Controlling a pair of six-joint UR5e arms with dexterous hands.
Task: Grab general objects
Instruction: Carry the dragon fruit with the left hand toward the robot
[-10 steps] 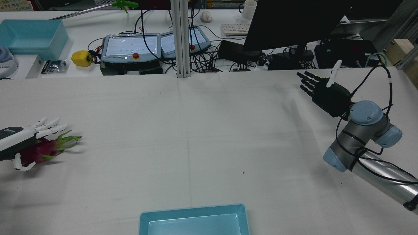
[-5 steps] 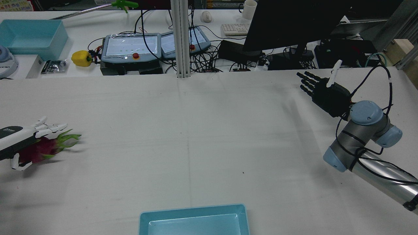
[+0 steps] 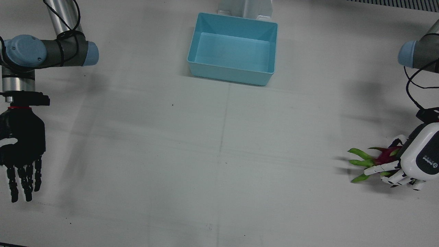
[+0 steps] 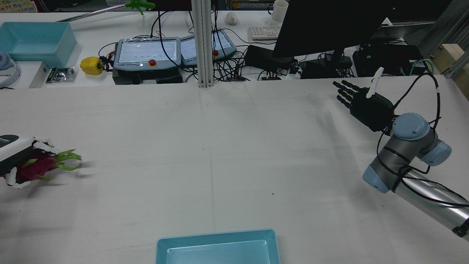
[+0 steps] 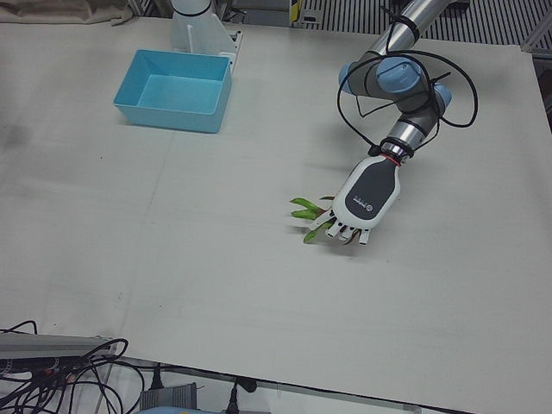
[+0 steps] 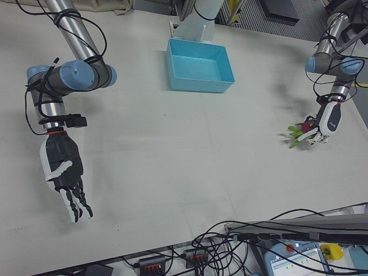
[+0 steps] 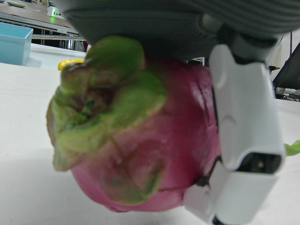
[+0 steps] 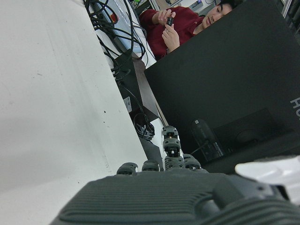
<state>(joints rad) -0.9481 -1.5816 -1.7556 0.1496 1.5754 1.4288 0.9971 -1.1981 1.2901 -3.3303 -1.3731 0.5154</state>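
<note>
On the table, left to right as the rear view has it:

Left hand: far left edge of the table, white fingers curled over the fruit and clamped on it; the left hand view shows a finger pressed to its side.

Fruit: a red dragon fruit under the palm, green tips poking out rightward beyond the fingers. Whether it is clear of the table I cannot tell.

Risk: the fruit is round and slick-looking, gripped mostly from above. I judge it could roll or slip out if the fingers do not wrap under it, and the soft tips give no hold.

Bin: near middle edge, well apart from the fruit, empty.

Right hand: far right, black fingers spread, holding nothing, above the table.
</note>
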